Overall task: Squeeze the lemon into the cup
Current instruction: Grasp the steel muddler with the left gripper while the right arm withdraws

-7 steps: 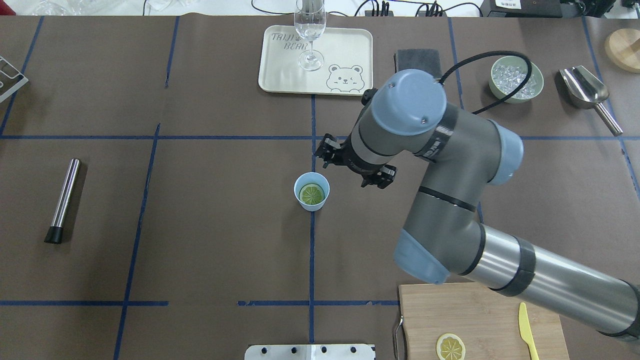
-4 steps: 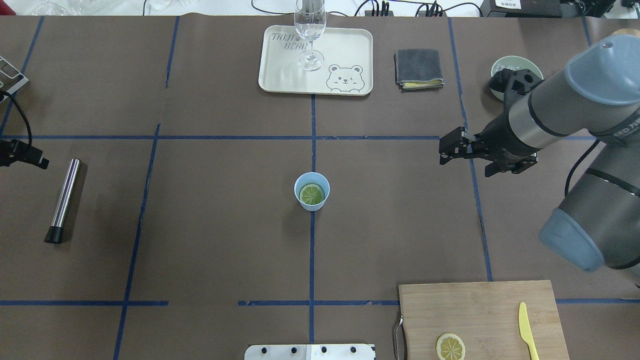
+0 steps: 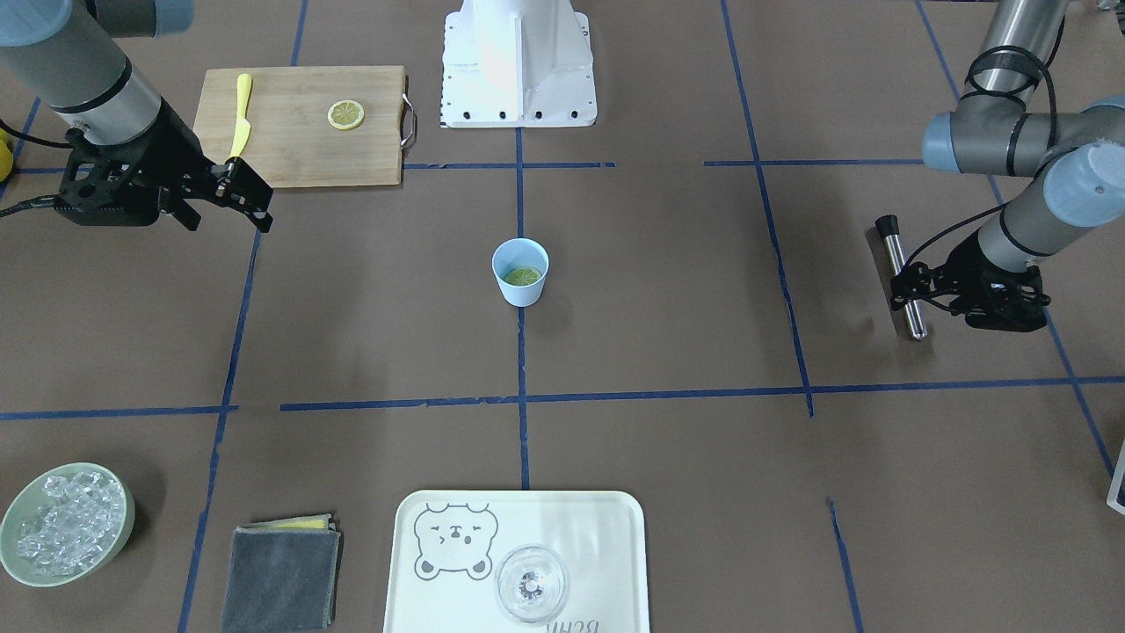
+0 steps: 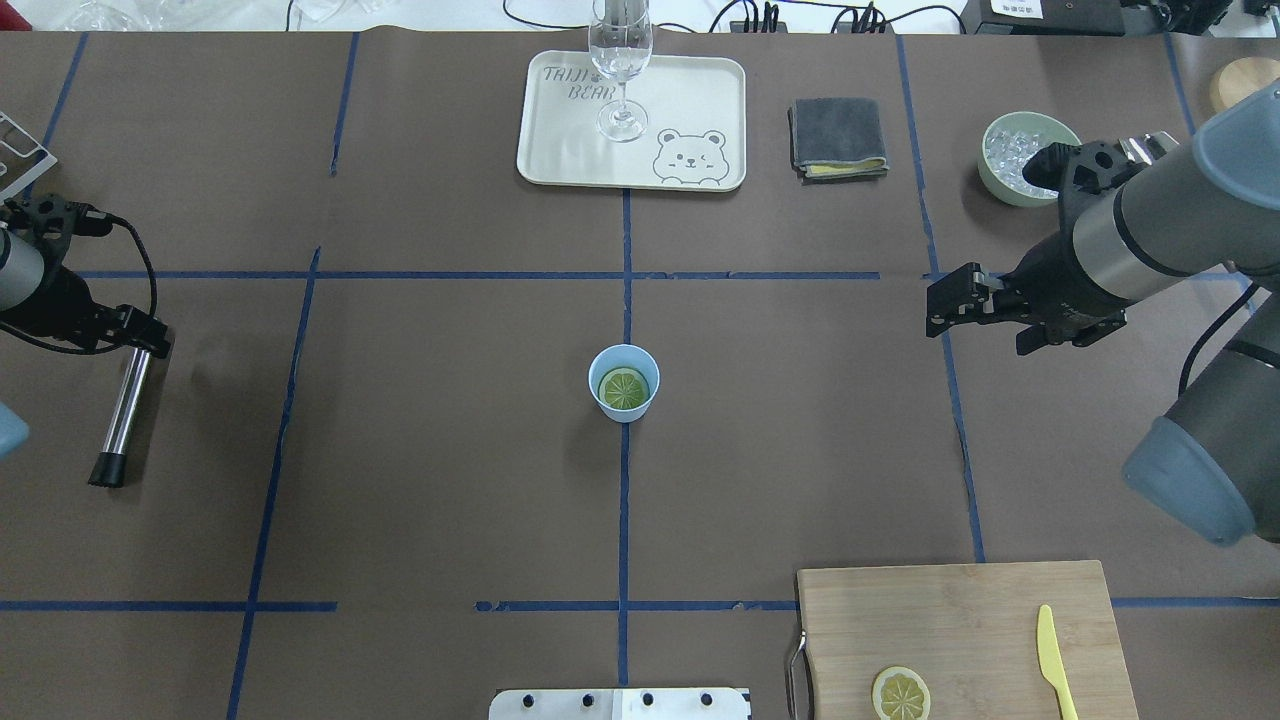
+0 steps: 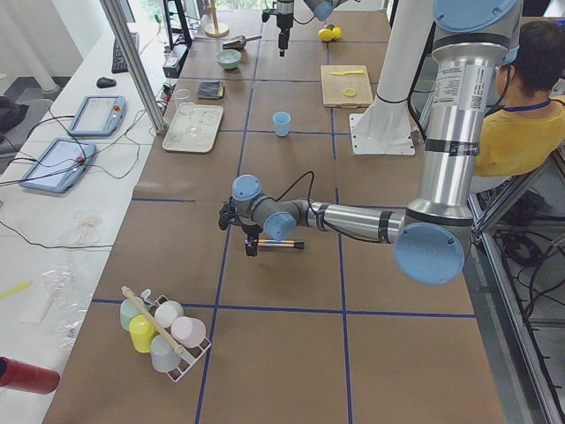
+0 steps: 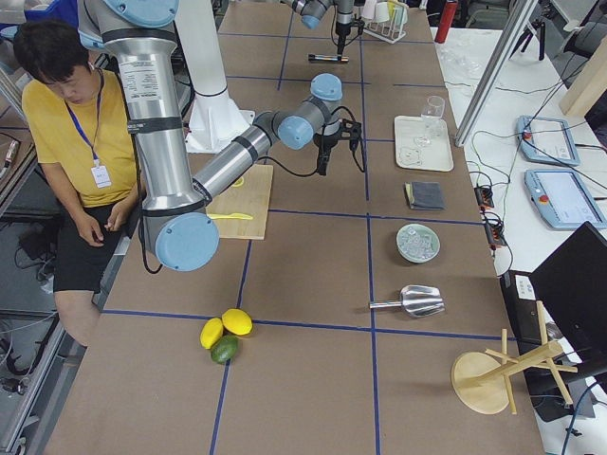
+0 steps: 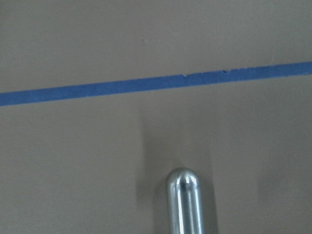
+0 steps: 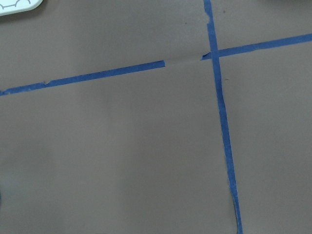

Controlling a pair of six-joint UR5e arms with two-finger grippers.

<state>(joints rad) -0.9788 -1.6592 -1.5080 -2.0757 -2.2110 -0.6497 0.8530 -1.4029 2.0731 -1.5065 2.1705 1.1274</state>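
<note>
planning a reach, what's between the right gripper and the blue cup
Only bare brown table paper, from right gripper to light-blue plastic cup; overhead view.

rounded steel rod tip (image 7: pixel 183 202) bottom center, lying on brown paper cover (image 7: pixel 73 161), blue tape line (image 7: pixel 146 84) crossing above, well apart

Seen from overhead, the right arm (image 4: pixel 1150 215) reaches in from three o'clock with the right gripper (image 4: pixel 982 326) spread wide, fingers pointing toward nine, while the left gripper (image 4: pixel 148 342) hangs low at nine o'clock, its jaw gap unreadable.
</note>
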